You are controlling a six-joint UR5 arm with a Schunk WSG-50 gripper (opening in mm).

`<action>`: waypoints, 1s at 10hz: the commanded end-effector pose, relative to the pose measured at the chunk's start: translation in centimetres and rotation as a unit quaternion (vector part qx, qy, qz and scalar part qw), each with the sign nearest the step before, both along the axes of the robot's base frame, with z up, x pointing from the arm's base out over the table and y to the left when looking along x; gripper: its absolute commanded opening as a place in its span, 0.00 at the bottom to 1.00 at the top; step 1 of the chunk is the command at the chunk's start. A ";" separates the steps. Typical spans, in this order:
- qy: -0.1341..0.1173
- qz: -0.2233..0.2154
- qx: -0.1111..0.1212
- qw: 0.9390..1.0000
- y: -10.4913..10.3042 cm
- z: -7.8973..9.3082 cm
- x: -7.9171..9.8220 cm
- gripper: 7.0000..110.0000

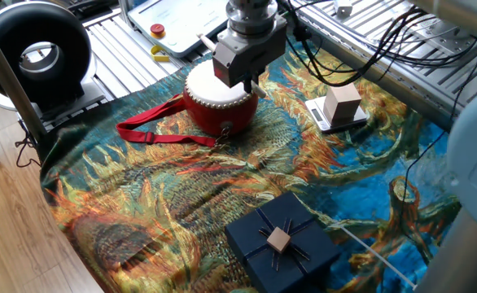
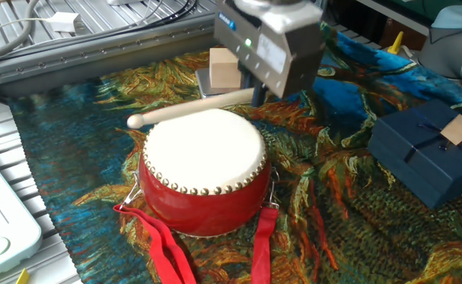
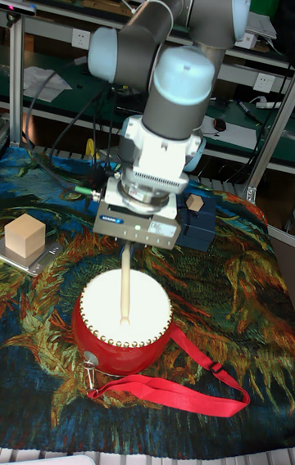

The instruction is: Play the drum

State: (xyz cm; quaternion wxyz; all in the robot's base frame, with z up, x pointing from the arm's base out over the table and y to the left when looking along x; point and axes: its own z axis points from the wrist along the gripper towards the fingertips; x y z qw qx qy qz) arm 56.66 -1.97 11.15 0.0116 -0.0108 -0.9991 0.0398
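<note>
- A small red drum with a cream-white head sits upright on a colourful painted cloth, its flat skin facing straight up.
- In the other fixed view the drum is at the centre of the picture; in one fixed view it lies toward 12 o'clock; in the tall fixed view, toward 6 o'clock.
- A long red strap trails from the drum across the cloth, toward 9 o'clock in one fixed view.
- The gripper hangs over the drum's far edge, clenched around a pale wooden drumstick.
- The stick's long axis runs nearly level. In the other fixed view its rounded tip points toward 9 o'clock, past the drum's rim.
- The tall fixed view shows the stick lengthwise, as a line running down from the gripper toward 6 o'clock, ending over the middle of the skin. Whether it touches the skin I cannot tell.
- One fixed view hides the stick almost wholly behind the gripper body.
- A wooden cube rests on a small scale, at 3 o'clock from the drum in one fixed view.
- A dark blue gift box lies well apart, toward 6 o'clock in that view.
- Only one fixed view shows a black ring-shaped fan at 10 o'clock.
</note>
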 end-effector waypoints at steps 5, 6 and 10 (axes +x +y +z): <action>0.006 -0.023 0.019 1.000 1.0 -2.1 0.5 0.00; 0.014 -0.024 0.014 1.000 0.8 -1.4 0.3 0.00; 0.031 -0.016 0.010 0.999 -1.1 1.2 -0.8 0.00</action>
